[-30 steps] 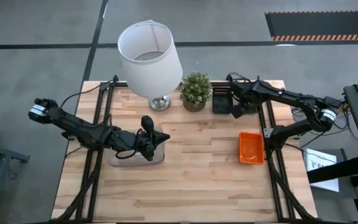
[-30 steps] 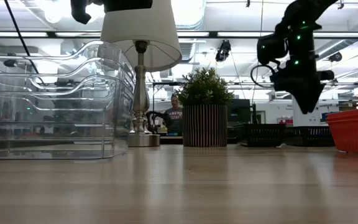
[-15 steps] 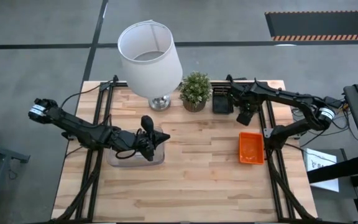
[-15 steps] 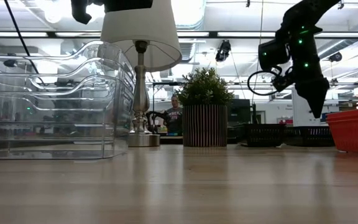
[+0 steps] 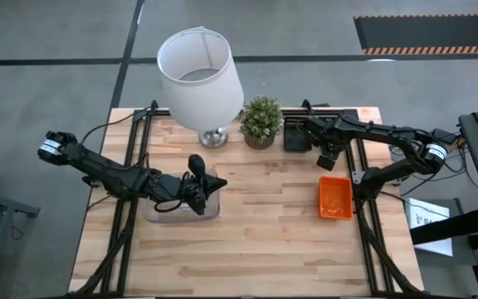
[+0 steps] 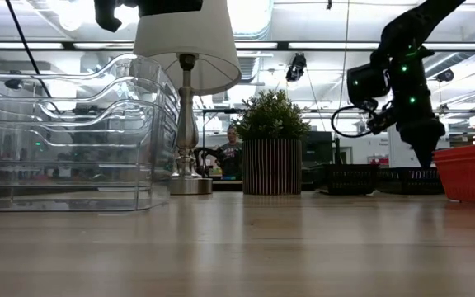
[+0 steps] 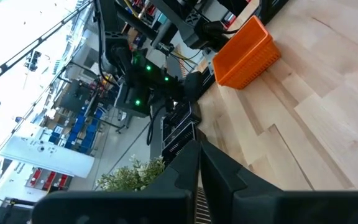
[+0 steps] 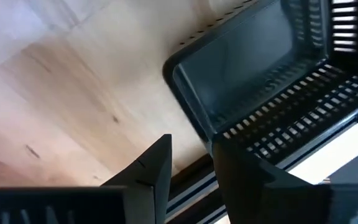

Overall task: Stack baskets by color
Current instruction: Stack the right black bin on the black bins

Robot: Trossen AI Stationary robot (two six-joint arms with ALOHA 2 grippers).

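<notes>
The potted plant (image 5: 260, 121) stood at the back of the desk (image 5: 256, 241), and everything ran off it. Just right of the plant sat the black basket (image 5: 296, 135), and the right gripper (image 5: 327, 158) hovered beside that basket's front right corner, fingers a narrow gap apart, nothing between them. Farther right and forward of the plant lay the orange basket (image 5: 335, 197). Left and forward of the plant, past the lamp (image 5: 201, 71), the left gripper (image 5: 197, 187) sat pinched tight over the clear baskets (image 5: 158, 212).
</notes>
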